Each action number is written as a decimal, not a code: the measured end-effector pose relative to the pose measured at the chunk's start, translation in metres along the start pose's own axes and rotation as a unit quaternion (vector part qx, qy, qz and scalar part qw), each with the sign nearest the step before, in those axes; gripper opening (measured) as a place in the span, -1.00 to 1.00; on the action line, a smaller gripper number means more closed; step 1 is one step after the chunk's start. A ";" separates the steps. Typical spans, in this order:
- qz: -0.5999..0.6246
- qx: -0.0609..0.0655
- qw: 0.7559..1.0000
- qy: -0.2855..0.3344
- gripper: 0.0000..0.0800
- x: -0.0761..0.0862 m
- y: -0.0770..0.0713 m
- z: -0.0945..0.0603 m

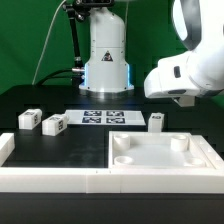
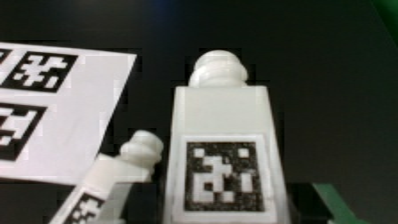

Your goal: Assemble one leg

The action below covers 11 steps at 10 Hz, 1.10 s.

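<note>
In the wrist view a white leg fills the middle, with its tag facing the camera and a round knob at its far end. My gripper is shut on it; only dark finger edges show at both sides of its near end. A second leg lies on the black table below it. In the exterior view the gripper and the held leg are hidden behind the arm's white wrist, over the table's right side. Three legs lie on the table: two at the left and one right of centre.
The marker board lies at mid table and also shows in the wrist view. The big white panel with corner sockets lies at the front right. A white rim runs along the front left. The robot base stands at the back.
</note>
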<state>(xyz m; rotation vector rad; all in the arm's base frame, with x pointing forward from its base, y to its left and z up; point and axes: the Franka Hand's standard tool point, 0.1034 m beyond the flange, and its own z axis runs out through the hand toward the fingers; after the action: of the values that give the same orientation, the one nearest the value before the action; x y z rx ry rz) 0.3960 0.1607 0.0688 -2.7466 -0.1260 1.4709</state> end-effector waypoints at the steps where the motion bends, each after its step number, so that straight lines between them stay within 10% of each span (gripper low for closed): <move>1: 0.000 0.000 1.000 0.000 -0.27 0.000 0.000 0.000; 11: -0.012 0.007 0.924 0.381 -0.27 0.010 0.014 -0.059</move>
<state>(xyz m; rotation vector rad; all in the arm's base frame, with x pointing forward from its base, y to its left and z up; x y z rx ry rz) 0.4511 0.1488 0.0921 -3.0474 -0.1237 0.3079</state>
